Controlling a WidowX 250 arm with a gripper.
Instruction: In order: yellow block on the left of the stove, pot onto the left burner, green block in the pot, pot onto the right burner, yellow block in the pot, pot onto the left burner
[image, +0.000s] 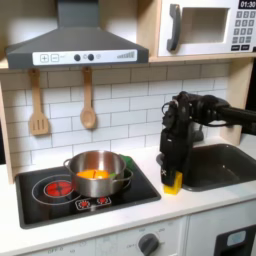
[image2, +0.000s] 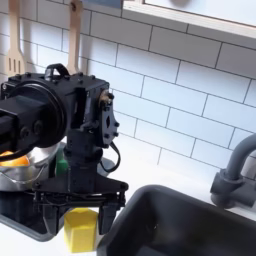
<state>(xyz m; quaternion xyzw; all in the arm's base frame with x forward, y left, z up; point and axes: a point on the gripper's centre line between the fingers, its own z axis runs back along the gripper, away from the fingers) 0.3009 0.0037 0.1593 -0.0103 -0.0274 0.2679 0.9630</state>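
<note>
The first exterior view shows a toy kitchen: a white counter backed by white tile, a grey range hood above, and a microwave at upper right whose display reads digits that look like "01:30", too small to be sure of. Two wooden utensils hang on the tile wall. A dark sink is set into the counter at the first exterior view's right; in the second exterior view its grey faucet stands at the right edge.

The black arm reaches down from the right between the stove and the sink, blocking much of the second exterior view and hiding most of the cooktop there. The pot sits on the right burner, covering nearly all of it; something orange lies inside. The left burner with its bright red middle is bare. The green block rests against the pot's right side.

The hand points downward just off the stove's right edge, its fingers set about the yellow block, which sits on the counter; whether they are clamped on it cannot be told. In the second exterior view the yellow block lies beneath the hand.
</note>
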